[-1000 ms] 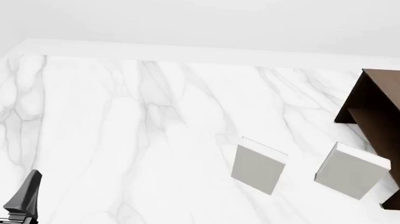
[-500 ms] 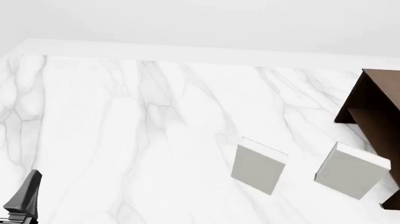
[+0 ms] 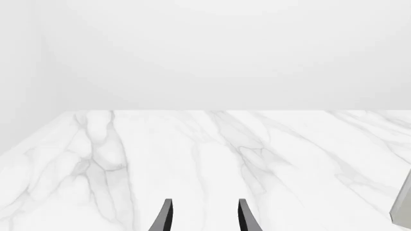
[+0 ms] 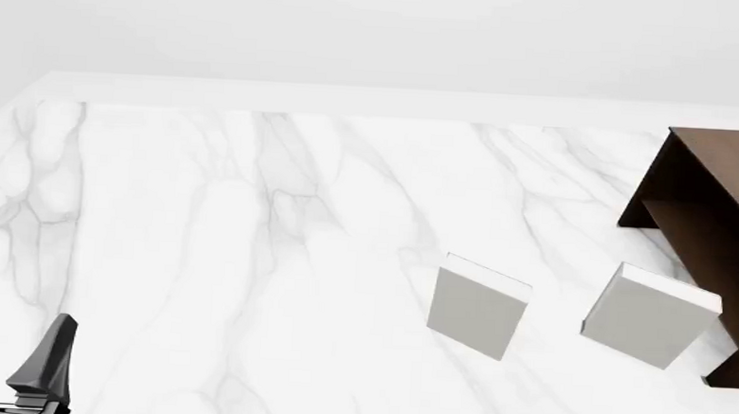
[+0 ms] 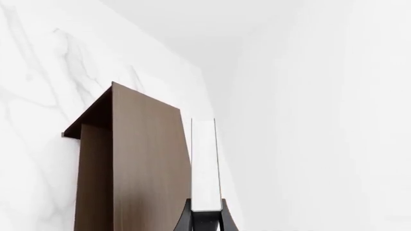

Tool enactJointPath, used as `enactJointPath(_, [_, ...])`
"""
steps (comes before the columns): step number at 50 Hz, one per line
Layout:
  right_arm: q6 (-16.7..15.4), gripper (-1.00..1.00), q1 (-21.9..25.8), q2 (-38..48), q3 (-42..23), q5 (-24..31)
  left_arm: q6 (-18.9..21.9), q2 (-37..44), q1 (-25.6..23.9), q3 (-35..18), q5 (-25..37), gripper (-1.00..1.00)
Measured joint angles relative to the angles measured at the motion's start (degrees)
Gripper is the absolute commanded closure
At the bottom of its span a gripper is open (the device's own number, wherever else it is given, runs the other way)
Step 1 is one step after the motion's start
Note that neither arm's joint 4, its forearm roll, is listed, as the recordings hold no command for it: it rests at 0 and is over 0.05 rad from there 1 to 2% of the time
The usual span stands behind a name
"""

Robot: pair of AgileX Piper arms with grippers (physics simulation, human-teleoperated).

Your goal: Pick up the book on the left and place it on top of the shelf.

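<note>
The right tool (image 5: pixel 206 211), seen only in its wrist view, is clenched on the book (image 5: pixel 205 163), gripping its white page edge and holding it beside the dark brown shelf (image 5: pixel 138 168). The left tool (image 4: pixel 14 345) hangs released at the near left of the marble surface (image 4: pixel 215 256), fingers apart. Two white-grey books (image 4: pixel 476 306) stand near the shelf, the right one just beside it.

Two books (image 4: pixel 477 306) (image 4: pixel 646 316) stand side by side, left of the shelf (image 4: pixel 710 220).
</note>
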Motion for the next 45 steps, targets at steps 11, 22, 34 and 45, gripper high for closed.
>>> enactJointPath(11, [0.6, 1.00, -0.5, 2.3, 0.1, -2.0, 0.0, 0.0, 0.0, 0.0, 0.0, -1.00])
enactJointPath(22, [0.7, 1.00, -1.3, 4.6, -0.2, -3.7, 0.0, 0.0, 0.0, 0.0, 0.0, -1.00])
enactJointPath(34, [0.2, 1.00, -2.4, 6.6, -0.5, -5.2, 0.0, 0.0, 0.0, 0.0, 0.0, -1.00])
enactJointPath(45, [-0.1, 1.00, -3.3, 8.4, -0.3, -6.8, 0.0, 0.0, 0.0, 0.0, 0.0, -1.00])
